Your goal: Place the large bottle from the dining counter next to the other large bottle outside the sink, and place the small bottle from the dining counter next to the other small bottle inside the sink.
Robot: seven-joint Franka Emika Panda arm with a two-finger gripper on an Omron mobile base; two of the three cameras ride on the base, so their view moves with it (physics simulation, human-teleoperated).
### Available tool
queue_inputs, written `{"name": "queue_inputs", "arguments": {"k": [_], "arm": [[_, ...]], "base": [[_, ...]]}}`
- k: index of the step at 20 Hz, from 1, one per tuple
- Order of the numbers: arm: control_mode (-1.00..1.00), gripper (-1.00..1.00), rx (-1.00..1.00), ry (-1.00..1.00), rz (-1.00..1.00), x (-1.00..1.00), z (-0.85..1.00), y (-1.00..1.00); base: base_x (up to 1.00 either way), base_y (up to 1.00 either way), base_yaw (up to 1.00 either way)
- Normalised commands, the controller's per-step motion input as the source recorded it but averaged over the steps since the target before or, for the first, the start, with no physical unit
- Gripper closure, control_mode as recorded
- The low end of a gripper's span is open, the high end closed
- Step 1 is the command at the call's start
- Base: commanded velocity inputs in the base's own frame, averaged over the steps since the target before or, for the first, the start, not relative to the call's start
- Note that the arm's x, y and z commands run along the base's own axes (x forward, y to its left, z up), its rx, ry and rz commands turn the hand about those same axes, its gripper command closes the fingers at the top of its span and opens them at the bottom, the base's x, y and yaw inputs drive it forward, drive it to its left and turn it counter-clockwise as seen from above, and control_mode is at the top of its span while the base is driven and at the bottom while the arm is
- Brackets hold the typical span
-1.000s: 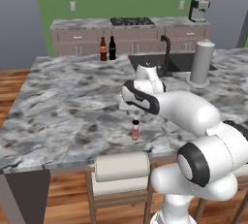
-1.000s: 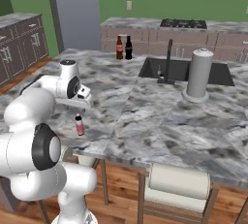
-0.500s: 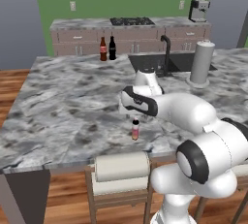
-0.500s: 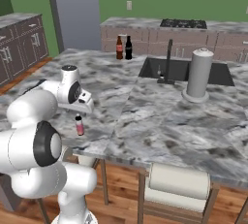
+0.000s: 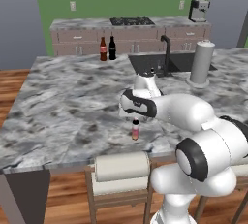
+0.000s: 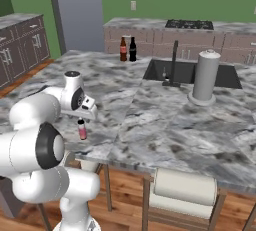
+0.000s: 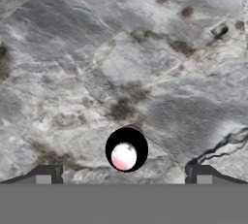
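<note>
Hand view: I hover my gripper (image 7: pixel 123 179), fingers spread wide and empty, straight above the tiny pinkish-red dark-capped bottle (image 7: pixel 125 151) near the marbled counter (image 5: pixel 63 102) edge, lined up to descend.

No text, brand, number or sign could be read anywhere. A red label was seen on the large bottle (image 5: pixel 102 49) at the far side of the dining counter (image 5: pixel 63 102), but any lettering on it was perhaps too small and blurred to be made out.

Hand lower, nearer small bottle (image 5: pixel 135 129).
</note>
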Motion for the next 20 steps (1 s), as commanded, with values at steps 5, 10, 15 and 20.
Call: {"name": "queue_inputs", "arguments": {"k": [5,10,15,20], "arm": [[-1.0,-1.0,0.0,0.0,0.0,0.13,-0.04,0.0],[-1.0,-1.0,0.0,0.01,0.0,0.13,0.0,0.0],[-1.0,-1.0,0.0,0.04,0.0,0.0,-0.01,0.0],[-1.0,-1.0,0.0,0.01,0.0,0.0,-0.08,0.0]], "base": [[0.0,0.0,0.0],[0.0,0.0,0.0],[0.0,0.0,0.0],[0.0,0.0,0.0]]}}
